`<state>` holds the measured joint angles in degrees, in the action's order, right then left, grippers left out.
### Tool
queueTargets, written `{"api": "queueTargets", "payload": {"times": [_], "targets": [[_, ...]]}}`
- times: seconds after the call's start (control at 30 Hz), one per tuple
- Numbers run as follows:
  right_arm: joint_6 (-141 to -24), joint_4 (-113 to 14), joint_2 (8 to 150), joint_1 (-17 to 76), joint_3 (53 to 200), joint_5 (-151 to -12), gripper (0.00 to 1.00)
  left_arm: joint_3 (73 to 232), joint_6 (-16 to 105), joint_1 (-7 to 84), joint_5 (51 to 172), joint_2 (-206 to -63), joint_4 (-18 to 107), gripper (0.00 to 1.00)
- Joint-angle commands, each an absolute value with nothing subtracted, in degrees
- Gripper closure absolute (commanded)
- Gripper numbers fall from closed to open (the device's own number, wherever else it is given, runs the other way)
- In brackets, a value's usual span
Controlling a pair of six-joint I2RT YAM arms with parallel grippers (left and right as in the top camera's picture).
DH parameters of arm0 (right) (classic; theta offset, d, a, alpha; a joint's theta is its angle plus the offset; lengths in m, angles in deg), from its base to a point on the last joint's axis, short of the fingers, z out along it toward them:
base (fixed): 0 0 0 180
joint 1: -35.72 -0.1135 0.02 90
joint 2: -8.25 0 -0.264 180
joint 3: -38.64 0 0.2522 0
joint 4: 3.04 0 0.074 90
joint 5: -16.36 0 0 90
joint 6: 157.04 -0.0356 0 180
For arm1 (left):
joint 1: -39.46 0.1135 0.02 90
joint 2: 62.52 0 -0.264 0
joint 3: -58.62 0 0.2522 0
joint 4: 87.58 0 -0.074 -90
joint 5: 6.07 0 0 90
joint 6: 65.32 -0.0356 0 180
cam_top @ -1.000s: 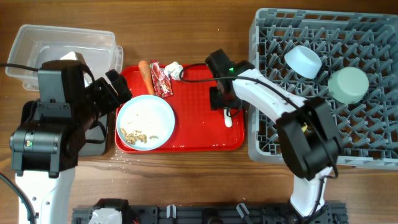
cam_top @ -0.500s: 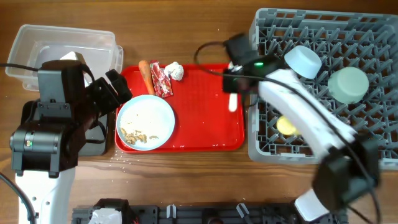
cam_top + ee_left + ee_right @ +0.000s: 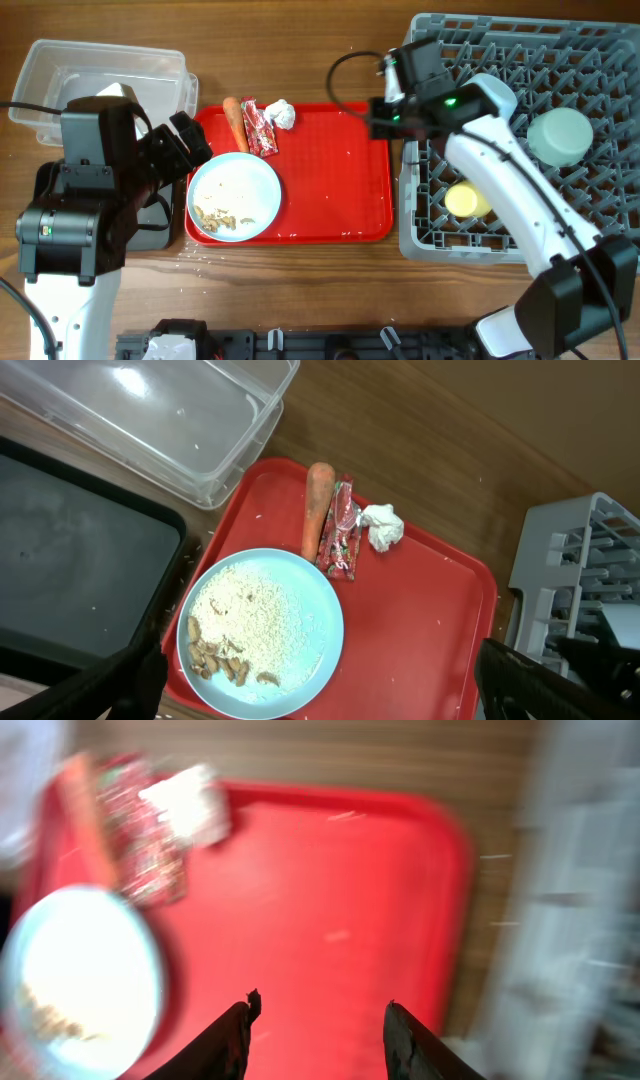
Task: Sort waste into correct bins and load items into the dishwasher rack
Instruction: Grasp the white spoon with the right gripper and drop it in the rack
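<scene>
The pale blue plate (image 3: 234, 197) with rice-like scraps (image 3: 230, 660) sits on the red tray. The carrot (image 3: 235, 122), red wrapper (image 3: 260, 128) and tissue (image 3: 281, 114) lie at the tray's back edge. My left gripper (image 3: 195, 140) is open and empty, just left of the plate (image 3: 266, 622). My right gripper (image 3: 385, 108) is open and empty (image 3: 320, 1015) over the tray's right edge, beside the grey rack (image 3: 590, 60). The rack holds the light blue bowl (image 3: 487, 97), mint bowl (image 3: 560, 136) and yellow cup (image 3: 462, 202). The spoon is out of view.
The clear tub (image 3: 60, 70) stands at the back left. The black tray (image 3: 60, 560) lies in front of it, mostly hidden under my left arm in the overhead view. The red tray (image 3: 330, 190) has bare room on its right half.
My right gripper lifted the white spoon off the red tray and swung right and back to the rack's left edge. The spoon no longer shows. The left arm has not moved.
</scene>
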<state>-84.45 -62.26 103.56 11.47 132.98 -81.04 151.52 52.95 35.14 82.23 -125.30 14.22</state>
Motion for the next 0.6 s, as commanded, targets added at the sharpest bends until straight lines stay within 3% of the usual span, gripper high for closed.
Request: {"api": "queueTargets", "payload": {"times": [0.0, 0.1, 0.17, 0.2, 0.23, 0.3, 0.43, 0.57], "targets": [[-87.0, -63.2, 102.6, 6.5, 132.8, -85.8, 0.55, 152.4, 53.7, 35.5, 81.5, -125.3, 14.3, 0.0], [-86.5, -61.0, 98.2, 0.1, 132.8, -81.2, 0.54, 152.4, 53.7, 35.5, 81.5, -125.3, 14.3, 0.0], [-84.2, -59.4, 92.6, -5.8, 132.8, -77.8, 0.47, 152.4, 53.7, 35.5, 81.5, -125.3, 14.3, 0.0], [-81.8, -59.2, 88.8, -9.4, 132.8, -77.5, 0.35, 152.4, 53.7, 35.4, 81.5, -125.3, 14.3, 0.0], [-80.8, -59.3, 86.2, -11.6, 132.8, -77.5, 0.0, 152.4, 53.7, 35.5, 81.5, -125.3, 14.3, 0.0], [-80.8, -59.6, 81.4, -15.5, 132.8, -78.0, 0.0, 152.4, 53.7, 35.5, 81.5, -125.3, 14.3, 0.0], [-84.1, -75.5, 71.3, -14.8, 132.8, -68.8, 0.0, 152.4, 53.7, 35.5, 81.5, -125.3, 14.3, 0.0], [-76.9, -78.2, 53.4, -14.1, 132.7, -60.4, 0.0, 152.4, 53.7, 35.5, 81.5, -125.3, 14.3, 0.0]]}}
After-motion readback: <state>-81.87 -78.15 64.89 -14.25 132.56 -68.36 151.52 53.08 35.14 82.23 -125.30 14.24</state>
